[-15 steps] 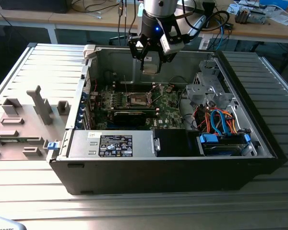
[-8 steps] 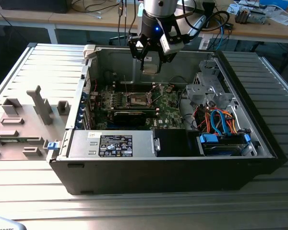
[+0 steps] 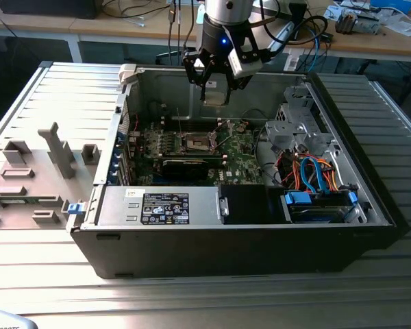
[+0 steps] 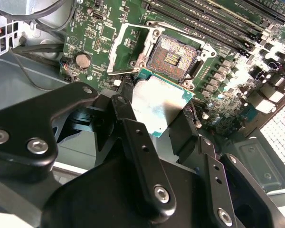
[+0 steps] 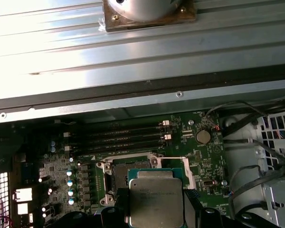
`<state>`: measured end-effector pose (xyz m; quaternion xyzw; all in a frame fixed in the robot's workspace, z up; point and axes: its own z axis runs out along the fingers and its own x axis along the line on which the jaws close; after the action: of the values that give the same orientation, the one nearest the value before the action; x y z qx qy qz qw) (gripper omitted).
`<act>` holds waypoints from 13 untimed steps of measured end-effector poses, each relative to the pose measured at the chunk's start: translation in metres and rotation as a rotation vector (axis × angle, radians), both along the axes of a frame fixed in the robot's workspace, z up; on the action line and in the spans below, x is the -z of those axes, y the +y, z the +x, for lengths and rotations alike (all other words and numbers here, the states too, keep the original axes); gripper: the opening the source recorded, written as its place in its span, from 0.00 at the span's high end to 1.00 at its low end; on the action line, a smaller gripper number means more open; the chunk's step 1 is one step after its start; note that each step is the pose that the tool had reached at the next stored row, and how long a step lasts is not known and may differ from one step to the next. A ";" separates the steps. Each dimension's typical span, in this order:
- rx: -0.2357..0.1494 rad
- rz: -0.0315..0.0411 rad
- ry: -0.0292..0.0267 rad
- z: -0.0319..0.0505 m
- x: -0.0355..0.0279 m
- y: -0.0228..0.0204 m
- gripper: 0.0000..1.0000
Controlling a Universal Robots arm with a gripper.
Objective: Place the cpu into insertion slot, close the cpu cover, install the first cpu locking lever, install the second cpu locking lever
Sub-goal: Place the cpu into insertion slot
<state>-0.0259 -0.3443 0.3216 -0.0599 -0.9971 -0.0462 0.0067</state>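
Computer case (image 3: 226,236) lies below my end effector (image 4: 157,111), clamped on the cpu (image 4: 156,99); I'd square it above the insertion slot (image 4: 173,54).

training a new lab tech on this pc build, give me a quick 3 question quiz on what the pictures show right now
1. True or false: the cpu is already seated in the insertion slot.
2. How does the cpu cover stand in the second wrist view? A) shut over the slot B) swung open beside the slot C) held between the fingers
3. Fill in: the gripper, above the green board, is shut on the ____.

Key: 1 false, the slot's dark centre lies bare; 2 B; 3 cpu.
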 end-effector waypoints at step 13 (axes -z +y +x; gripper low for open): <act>0.008 -0.0018 0.0000 0.0000 0.0000 0.0000 0.46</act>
<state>-0.0259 -0.3443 0.3216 -0.0641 -0.9969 -0.0454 0.0065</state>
